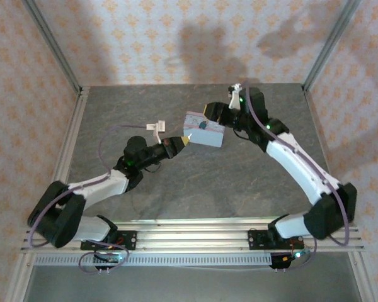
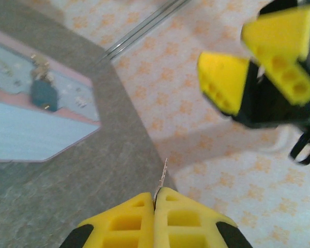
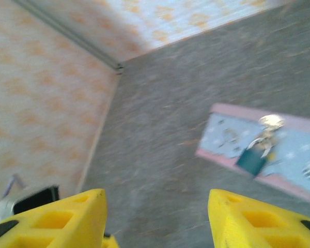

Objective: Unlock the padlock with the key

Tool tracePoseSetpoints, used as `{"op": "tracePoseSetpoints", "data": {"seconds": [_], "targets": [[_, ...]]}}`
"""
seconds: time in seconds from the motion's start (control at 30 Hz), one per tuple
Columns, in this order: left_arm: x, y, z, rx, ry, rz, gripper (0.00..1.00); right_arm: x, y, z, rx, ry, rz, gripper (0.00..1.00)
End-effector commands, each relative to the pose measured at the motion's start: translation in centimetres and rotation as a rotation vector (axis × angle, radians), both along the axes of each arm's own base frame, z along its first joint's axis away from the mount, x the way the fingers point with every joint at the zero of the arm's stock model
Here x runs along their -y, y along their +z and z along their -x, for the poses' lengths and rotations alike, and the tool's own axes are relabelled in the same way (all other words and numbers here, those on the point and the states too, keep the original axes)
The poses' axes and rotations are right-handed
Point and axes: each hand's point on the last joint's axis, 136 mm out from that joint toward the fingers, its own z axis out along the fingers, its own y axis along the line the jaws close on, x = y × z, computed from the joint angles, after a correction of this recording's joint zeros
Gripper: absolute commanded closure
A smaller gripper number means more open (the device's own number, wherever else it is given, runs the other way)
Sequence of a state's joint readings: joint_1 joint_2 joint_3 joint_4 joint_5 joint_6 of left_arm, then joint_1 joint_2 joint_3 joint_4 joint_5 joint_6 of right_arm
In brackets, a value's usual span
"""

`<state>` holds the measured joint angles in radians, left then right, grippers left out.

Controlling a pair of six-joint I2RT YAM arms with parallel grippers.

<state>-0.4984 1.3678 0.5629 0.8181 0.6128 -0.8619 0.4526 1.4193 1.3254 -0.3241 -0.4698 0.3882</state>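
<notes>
The left pincer (image 2: 156, 197) pinches the key (image 2: 164, 173), a thin pale sliver mostly hidden between its yellow jaws. The blurred blue padlock (image 2: 44, 96) lies on the tin (image 2: 20, 132) lid, middle of the tabletop (image 1: 176, 189); the right pincer (image 3: 156, 200) is spread.

The surface (image 1: 176, 189) is a dark grey, stone-patterned slab with a metal rail (image 1: 68, 148) along its left edge. A pale-blue rectangular tin (image 1: 203, 131) with a pink-bordered lid lies flat on it, just above the frame's centre, set at a slant.
</notes>
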Motion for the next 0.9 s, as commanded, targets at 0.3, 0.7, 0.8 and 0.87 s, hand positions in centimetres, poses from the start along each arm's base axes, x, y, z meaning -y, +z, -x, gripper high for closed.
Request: {"op": "tracePoseSetpoints", "data": {"seconds": [0.3,0.7,0.8,0.87], "targets": [[2.1,-2.9,-5.6,-0.043,0.143,0.074,1.0,1.2,-11.9,-6.5,-0.235,0.046,0.473,0.47],[3.2,-5.0,-8.5,-0.118,0.18,0.104,1.0,0.5,-14.5,-6.1,-0.306,0.094,0.477,0.55],[3.2,-5.4,-8.8,-0.143,0.192,0.096,1.0,0.5,-15.2,-5.7,-0.329,0.097,0.481,0.56],[3.3,-5.5,-8.9,-0.152,0.194,0.096,1.0,0.6,-15.8,-5.5,-0.343,0.1,0.484,0.56]]}}
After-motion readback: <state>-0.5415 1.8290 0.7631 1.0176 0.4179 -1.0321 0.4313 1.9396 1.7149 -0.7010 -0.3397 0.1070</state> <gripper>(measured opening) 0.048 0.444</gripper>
